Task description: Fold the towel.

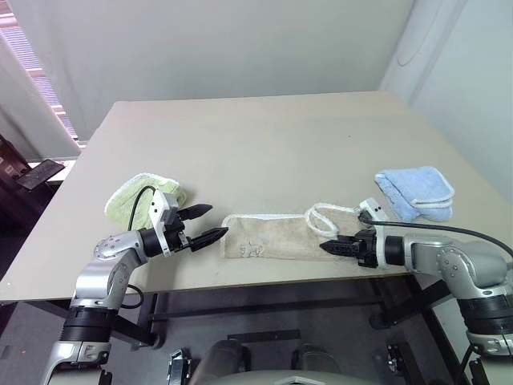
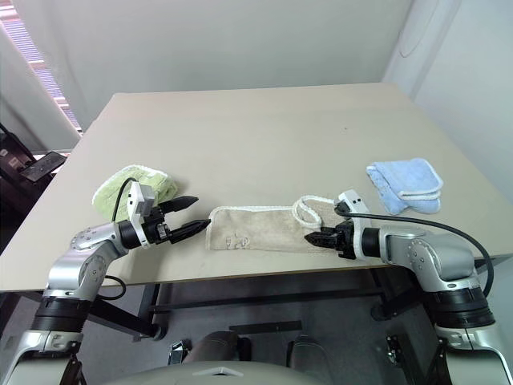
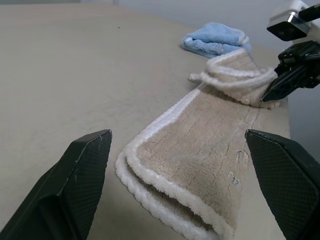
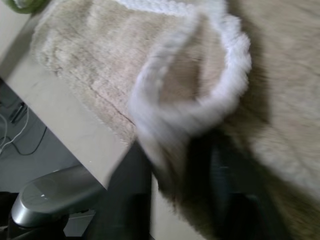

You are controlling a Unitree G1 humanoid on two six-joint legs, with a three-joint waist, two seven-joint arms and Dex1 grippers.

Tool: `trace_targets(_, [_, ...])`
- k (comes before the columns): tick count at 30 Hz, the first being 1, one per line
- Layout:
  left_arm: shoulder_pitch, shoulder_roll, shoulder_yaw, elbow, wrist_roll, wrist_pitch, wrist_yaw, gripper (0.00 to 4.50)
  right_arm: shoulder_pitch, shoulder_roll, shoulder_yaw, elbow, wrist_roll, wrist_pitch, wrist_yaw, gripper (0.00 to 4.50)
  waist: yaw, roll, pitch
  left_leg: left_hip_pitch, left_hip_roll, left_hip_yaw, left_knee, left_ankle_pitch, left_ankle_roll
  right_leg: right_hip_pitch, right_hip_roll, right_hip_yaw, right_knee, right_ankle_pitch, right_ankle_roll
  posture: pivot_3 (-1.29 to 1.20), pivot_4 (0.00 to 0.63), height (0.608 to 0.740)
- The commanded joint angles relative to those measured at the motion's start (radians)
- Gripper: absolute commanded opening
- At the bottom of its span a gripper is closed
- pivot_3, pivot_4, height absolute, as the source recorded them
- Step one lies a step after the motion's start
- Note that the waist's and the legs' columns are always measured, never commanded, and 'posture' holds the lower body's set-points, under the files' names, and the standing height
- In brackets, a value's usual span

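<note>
The left gripper (image 1: pixel 205 225) stood wide open, just off one end of the fluffy beige towel (image 1: pixel 272 237), a long white-corded strip on the tabletop (image 1: pixel 264 144). The right gripper (image 1: pixel 329 248) met its looped far end; its grip was unclear.

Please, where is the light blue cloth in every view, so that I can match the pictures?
Left eye: blue cloth at the right, on the table.
Right eye: at the right.
Left wrist: near the top, right of centre.
Right wrist: not in it.
Shared landmark: the towel, which lies in all four views.
</note>
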Motion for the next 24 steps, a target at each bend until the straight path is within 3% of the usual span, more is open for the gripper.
trace_targets(1, [-0.020, 0.016, 0.034, -0.015, -0.031, 0.000, -0.022, 4.50, -0.014, -0.017, -0.058, -0.042, 0.034, -0.004, 0.032, 2.89, 0.000, 0.000, 0.000, 0.000, 0.000, 0.000, 0.000, 0.000, 0.000, 0.000, 0.000, 0.000, 0.000, 0.000, 0.000, 0.00, 0.000, 0.736])
trace_targets(5, [-0.054, 0.021, 0.066, -0.036, -0.083, 0.043, -0.034, 4.50, 0.015, -0.028, -0.202, -0.118, 0.123, -0.042, 0.089, 4.41, 0.003, 0.000, 0.000, 0.000, 0.000, 0.000, 0.001, 0.000, 0.000, 0.000, 0.000, 0.000, 0.001, 0.000, 0.000, 0.00, 0.000, 0.736])
trace_targets(10, [-0.154, -0.016, 0.037, -0.097, -0.128, 0.088, -0.031, 4.50, 0.031, 0.019, -0.411, -0.125, 0.154, -0.187, 0.057, 4.41, 0.004, -0.001, 0.000, 0.000, 0.000, 0.000, 0.001, 0.000, 0.000, 0.001, 0.000, 0.000, 0.001, 0.000, 0.000, 0.00, 0.000, 0.736])
trace_targets(14, [-0.290, -0.134, -0.027, -0.031, -0.118, 0.079, -0.029, 3.58, 0.074, 0.010, -0.444, -0.064, 0.137, -0.210, 0.053, 4.44, 0.010, -0.002, -0.001, 0.000, -0.001, 0.000, 0.004, 0.000, 0.000, 0.003, 0.000, 0.000, 0.001, 0.001, 0.002, 0.00, 0.000, 0.736])
trace_targets(16, [-0.328, -0.169, -0.076, 0.018, -0.077, 0.035, -0.070, 2.83, 0.085, 0.020, -0.446, -0.037, 0.149, -0.219, 0.069, 3.90, 0.005, -0.002, -0.001, 0.000, -0.001, 0.000, 0.006, 0.000, 0.000, 0.004, 0.000, 0.000, 0.001, 0.002, 0.002, 0.00, 0.000, 0.736])
trace_targets(20, [-0.426, -0.269, -0.171, 0.168, 0.006, -0.066, -0.124, 1.24, 0.105, 0.049, -0.419, 0.007, 0.116, -0.315, 0.120, 2.41, 0.001, -0.001, -0.001, 0.002, 0.000, 0.000, 0.006, 0.000, 0.001, 0.004, 0.001, 0.000, 0.002, 0.002, 0.003, 0.00, 0.000, 0.736])
trace_targets(24, [-0.521, -0.399, -0.243, 0.382, 0.123, -0.221, -0.115, 0.00, 0.091, 0.072, -0.357, 0.068, 0.040, -0.393, 0.115, 0.95, 0.003, -0.001, -0.001, 0.001, 0.000, 0.000, 0.011, 0.000, 0.002, 0.005, 0.002, -0.001, 0.004, 0.002, 0.003, 0.00, 0.000, 0.736])
